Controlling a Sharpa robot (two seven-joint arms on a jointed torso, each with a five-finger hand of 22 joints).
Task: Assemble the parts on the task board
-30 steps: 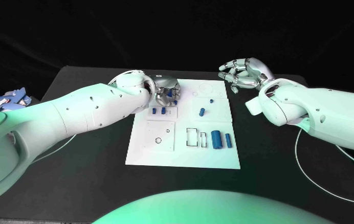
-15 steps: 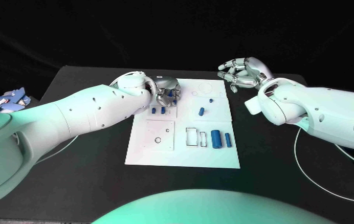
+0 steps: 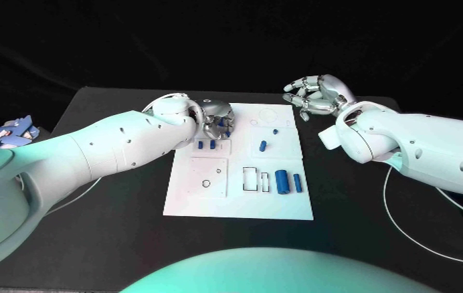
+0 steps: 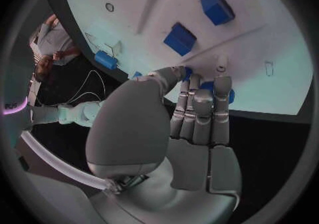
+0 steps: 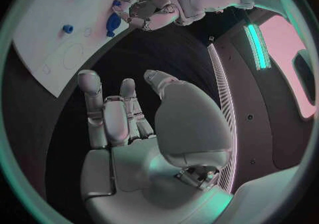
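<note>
Task board (image 3: 241, 199): white plate in the middle of the black table (image 3: 116, 239).
Left hand (image 3: 216, 120): over the far left corner of the task board, fingers bent down onto it. The left wrist view showed the fingertips (image 4: 199, 83) closed around a small blue part (image 4: 214, 89) touching the board; the head view also showed blue at the fingertips.
Right hand (image 3: 318, 96): beyond the far right corner of the task board, above the table, fingers apart, holding nothing.
Other parts: two blue blocks (image 3: 205, 144) just beside the left hand; a large blue cylinder (image 3: 283, 181) near the board's right edge.
</note>
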